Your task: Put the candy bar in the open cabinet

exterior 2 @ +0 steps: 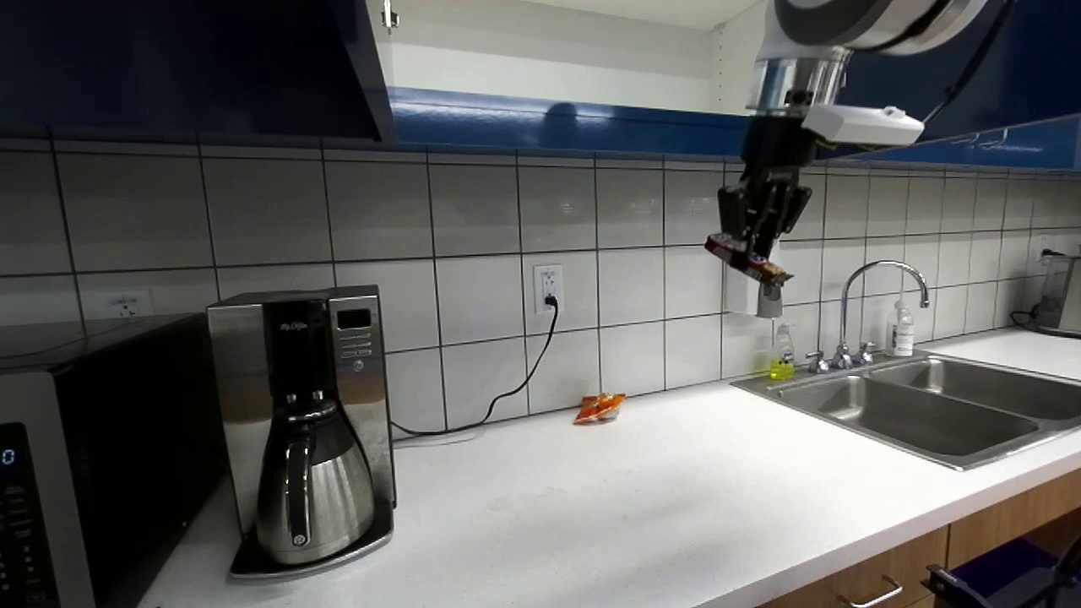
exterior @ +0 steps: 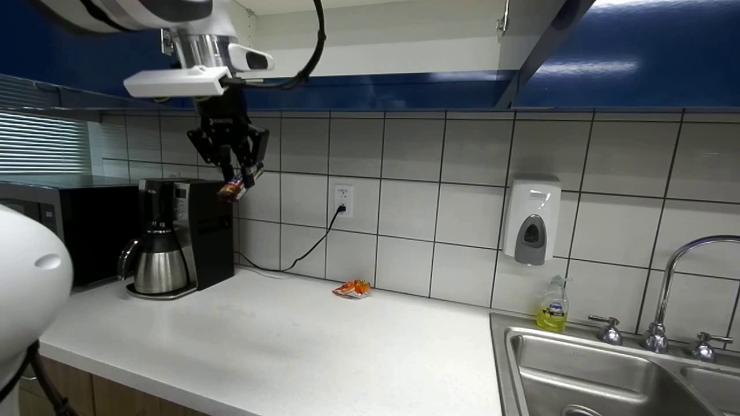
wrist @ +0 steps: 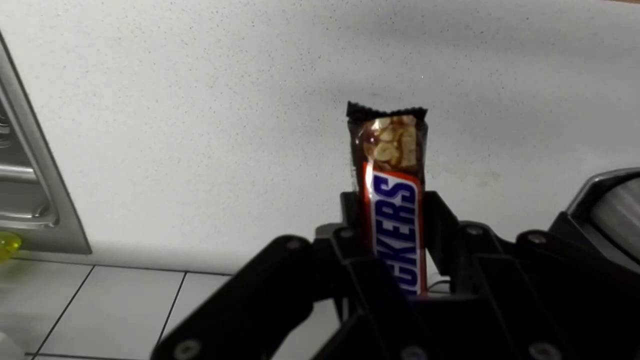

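Note:
The candy bar (wrist: 395,200) is a Snickers bar in a dark wrapper with a red, white and blue label. My gripper (wrist: 390,215) is shut on it, one finger on each long side. The bar's lower end is hidden by the gripper in the wrist view. In both exterior views the gripper (exterior: 238,173) (exterior 2: 754,245) points down and holds the bar (exterior: 233,188) (exterior 2: 748,259), tilted, high above the counter. The open cabinet (exterior: 376,53) (exterior 2: 549,52) has a white interior and a blue lower edge. The gripper is below the level of that edge.
A coffee maker (exterior: 211,231) with a steel pot (exterior 2: 317,498) stands beside a black microwave (exterior 2: 127,439). A small orange wrapper (exterior: 352,289) lies by the tiled wall. A sink (exterior 2: 912,414), yellow soap bottle (exterior: 553,309) and wall dispenser (exterior: 532,219) are also there. A raised blue door (exterior: 630,58) borders the cabinet.

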Controlling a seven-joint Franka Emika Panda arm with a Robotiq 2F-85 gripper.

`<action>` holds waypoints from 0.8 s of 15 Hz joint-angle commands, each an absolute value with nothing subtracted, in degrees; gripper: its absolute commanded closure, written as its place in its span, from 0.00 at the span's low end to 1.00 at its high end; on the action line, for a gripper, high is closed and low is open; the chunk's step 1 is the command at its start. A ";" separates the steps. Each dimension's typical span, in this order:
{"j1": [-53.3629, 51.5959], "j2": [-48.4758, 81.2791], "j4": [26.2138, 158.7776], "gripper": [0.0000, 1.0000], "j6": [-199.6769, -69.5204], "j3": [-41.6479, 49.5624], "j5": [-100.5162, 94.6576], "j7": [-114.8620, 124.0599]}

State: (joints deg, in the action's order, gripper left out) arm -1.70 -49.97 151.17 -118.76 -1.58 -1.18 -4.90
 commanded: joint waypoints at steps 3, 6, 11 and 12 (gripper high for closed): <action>-2.06 -54.60 141.08 0.90 -109.20 -1.95 -0.01 -1.50; -2.02 -51.75 134.98 0.90 -108.81 -2.45 0.20 -0.26; -1.79 -44.41 124.84 0.90 -108.87 -3.23 1.04 1.88; -1.78 -42.86 122.91 0.90 -108.75 -3.24 1.25 2.22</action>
State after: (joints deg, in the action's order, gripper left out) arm -1.90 -49.32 130.77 -111.07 -2.52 0.08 0.03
